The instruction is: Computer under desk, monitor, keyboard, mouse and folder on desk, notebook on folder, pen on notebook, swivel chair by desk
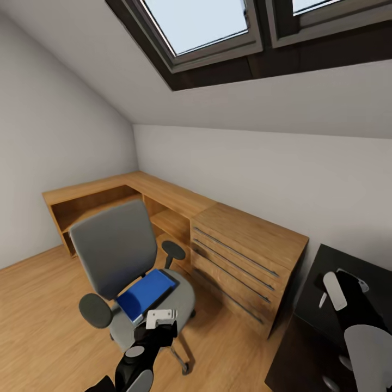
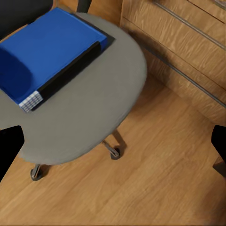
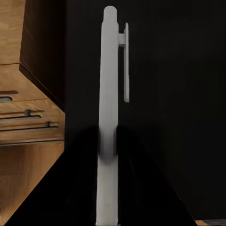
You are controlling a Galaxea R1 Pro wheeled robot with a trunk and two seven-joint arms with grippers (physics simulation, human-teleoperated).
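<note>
Folder (image 1: 146, 294): bright blue, thick, flat on the grey seat of the chair (image 1: 117, 246), toward the seat's middle and back; in the left wrist view the folder (image 2: 44, 56) shows a dark spine and white page edges at one corner, with bare seat (image 2: 94, 113) around it on the near side. Status: not yet moved to the worktop. Pen (image 3: 109, 94): pale grey stick with a clip, pinched between the dark fingers of the right claw (image 3: 107, 146), upright along the fingers, its lower part visible between them; behind it a black surface, judged to be the worktop (image 1: 321, 305), which shows glossy black at the head view's lower right. Right claw (image 1: 333, 291): pressed together on the pen, held over or near the worktop's edge; contact with the worktop cannot be told. Left claw (image 1: 161, 317): hangs above the seat's front edge, just short of the folder, touching nothing; its dark fingertips (image 2: 9, 146) stand at opposite edges of the wrist view, so it is spread wide and empty. Chair: stands on the plank floor (image 1: 38, 316) beside the oak drawers (image 1: 245, 261), near the worktop. Judged outstanding: folder transfer, notebook on the folder, pen on top, chair placement. Judged step in hand: reaching for the folder.
</note>
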